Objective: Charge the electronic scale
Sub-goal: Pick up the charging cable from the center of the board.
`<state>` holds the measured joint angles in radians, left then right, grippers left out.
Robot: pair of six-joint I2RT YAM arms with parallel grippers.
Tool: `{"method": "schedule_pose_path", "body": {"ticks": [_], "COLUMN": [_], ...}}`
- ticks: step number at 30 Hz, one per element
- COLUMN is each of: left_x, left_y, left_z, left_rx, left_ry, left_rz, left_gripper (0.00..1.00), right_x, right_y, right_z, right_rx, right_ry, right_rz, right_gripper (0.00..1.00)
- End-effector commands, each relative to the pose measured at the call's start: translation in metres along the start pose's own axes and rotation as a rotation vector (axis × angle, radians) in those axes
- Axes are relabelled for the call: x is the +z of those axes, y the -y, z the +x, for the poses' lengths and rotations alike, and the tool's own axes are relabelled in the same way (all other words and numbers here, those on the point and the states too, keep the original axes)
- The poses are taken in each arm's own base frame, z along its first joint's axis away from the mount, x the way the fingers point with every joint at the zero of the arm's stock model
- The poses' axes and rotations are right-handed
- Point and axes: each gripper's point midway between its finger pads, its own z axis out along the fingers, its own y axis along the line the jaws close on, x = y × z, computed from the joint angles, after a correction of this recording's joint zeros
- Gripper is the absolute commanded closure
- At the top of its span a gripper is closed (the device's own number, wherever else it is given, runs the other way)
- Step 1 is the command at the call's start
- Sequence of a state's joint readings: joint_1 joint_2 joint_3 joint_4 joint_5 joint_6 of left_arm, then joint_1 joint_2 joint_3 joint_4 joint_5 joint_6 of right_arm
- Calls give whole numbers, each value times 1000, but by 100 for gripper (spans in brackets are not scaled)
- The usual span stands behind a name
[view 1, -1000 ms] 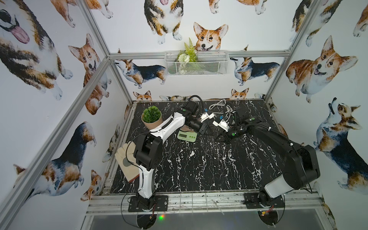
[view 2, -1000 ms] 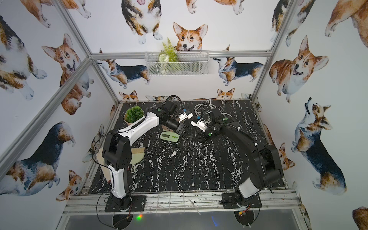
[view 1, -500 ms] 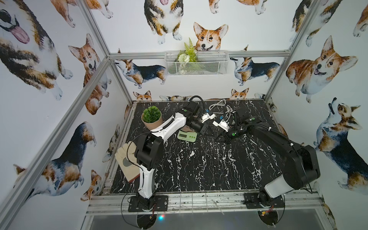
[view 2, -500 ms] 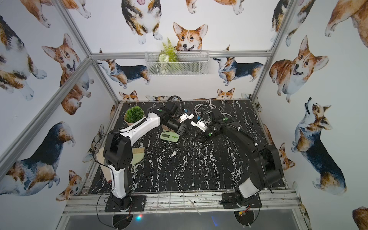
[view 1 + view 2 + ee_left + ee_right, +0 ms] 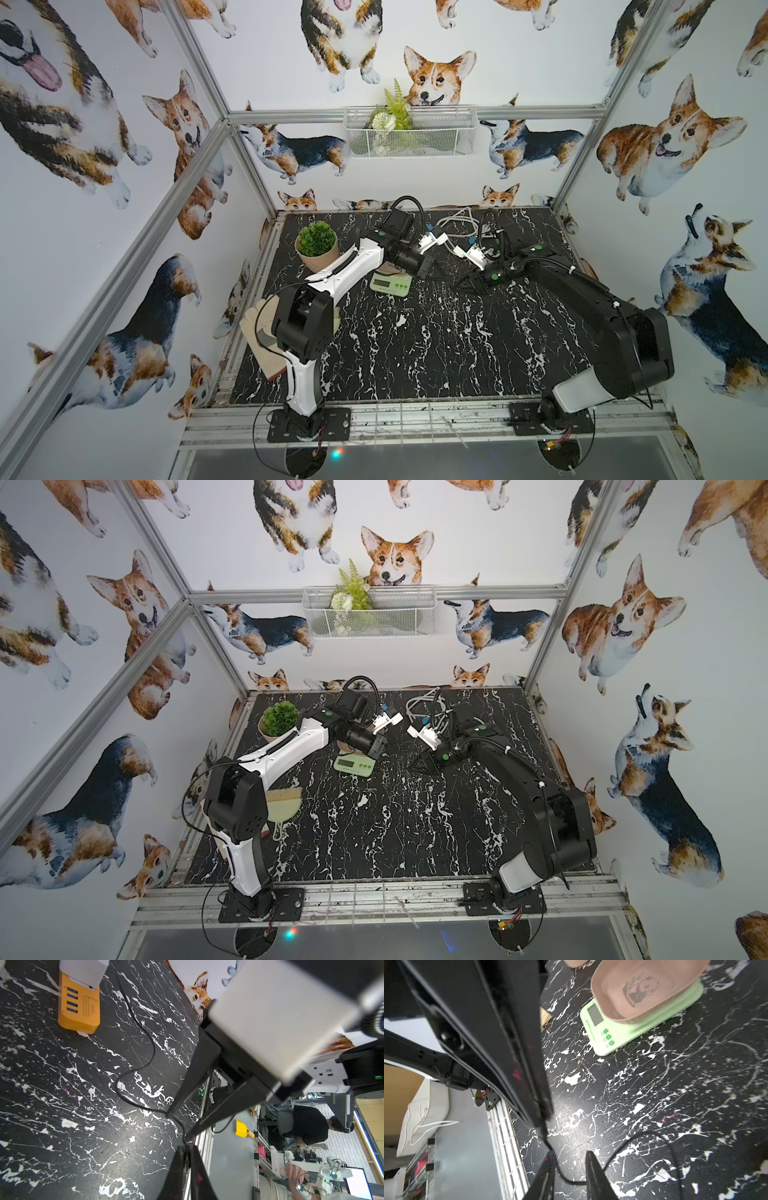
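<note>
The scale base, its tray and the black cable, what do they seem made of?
Scale base: likely moulded plastic, pale green, smooth, with rounded moulded edges.
Tray: matte pinkish-tan, maybe plastic or a fibre composite; dull, no glare, printed panda.
Black cable: probably rubbery-sheathed wire, since it lies in loose curves.

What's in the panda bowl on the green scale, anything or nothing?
Empty. The right wrist view shows the panda bowl's bare inside, with its drawing uncovered, as it sits on the electronic scale.
</note>
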<state>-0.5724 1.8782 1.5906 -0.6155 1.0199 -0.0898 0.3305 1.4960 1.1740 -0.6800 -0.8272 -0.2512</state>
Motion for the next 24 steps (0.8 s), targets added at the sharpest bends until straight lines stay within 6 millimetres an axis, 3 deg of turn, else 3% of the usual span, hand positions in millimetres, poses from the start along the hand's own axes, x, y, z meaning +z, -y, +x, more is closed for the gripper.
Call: {"method": "schedule_pose_path", "body": {"ticks": [1, 9, 13, 18, 24], "left_x": [-9, -27, -36, -43, -45], "left_y": [7, 26, 39, 48, 54], "left_z": [-35, -68, -79, -83, -81], "left_rx": [11, 5, -1, 12, 29], "left_ry": [160, 396, 475, 510, 508], "left_rz": [0, 53, 114, 119, 134], "left_gripper": [95, 96, 96, 97, 97], "right_x": [-18, -51, -59, -74, -95], "right_y": [-11, -44, -42, -29, -34], "right_z": [-28, -61, -73, -97, -119], "right_rx": [-16, -131, -128, -3, 21], "right_ry": [168, 424, 514, 643, 748], "right_rz": [-53, -117, -96, -69, -121], "right_gripper": [60, 46, 44, 43, 44]}}
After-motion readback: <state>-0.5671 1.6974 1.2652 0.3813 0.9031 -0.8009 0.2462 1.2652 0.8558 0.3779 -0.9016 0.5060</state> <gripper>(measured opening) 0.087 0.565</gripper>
